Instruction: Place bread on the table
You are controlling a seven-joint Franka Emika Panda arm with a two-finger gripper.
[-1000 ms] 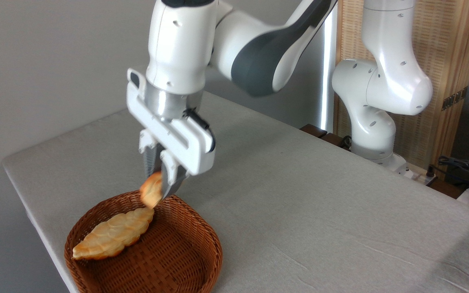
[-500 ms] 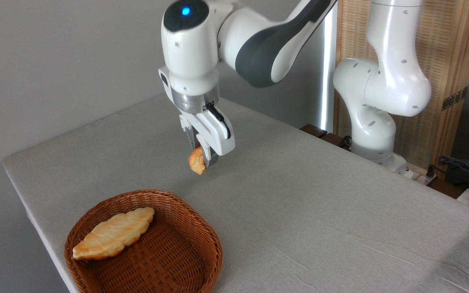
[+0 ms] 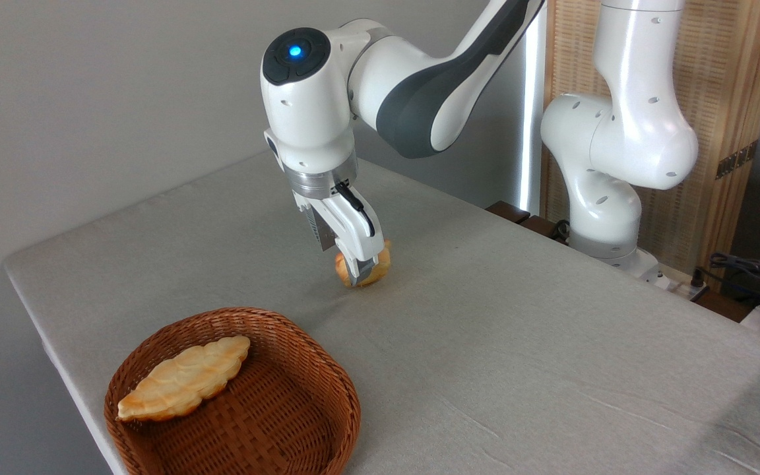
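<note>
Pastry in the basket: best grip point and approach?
Judging from this view, grip the pastry across its narrow width near the middle, coming straight down from above. It lies flat and long, tips pointing to the basket wall, so the pincer fingers fit either side of its waist; the rim blocks a side approach.
</note>
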